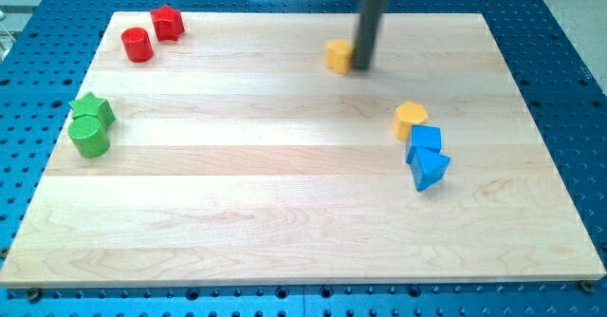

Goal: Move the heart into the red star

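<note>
My tip (362,68) rests on the wooden board (285,213) near the view's top centre. It touches, or nearly touches, the right side of a small yellow block (338,55) whose shape I cannot make out for certain; it may be the heart. The red star (168,21) lies far to the left, at the board's top left corner. A second yellow block (410,118), with an angular, pentagon-like outline, lies lower right of the tip.
A red cylinder (137,45) sits just lower left of the red star. A green star (92,110) and a green cylinder (89,137) touch at the left edge. A blue cube (426,139) and a blue triangle (430,169) sit under the second yellow block.
</note>
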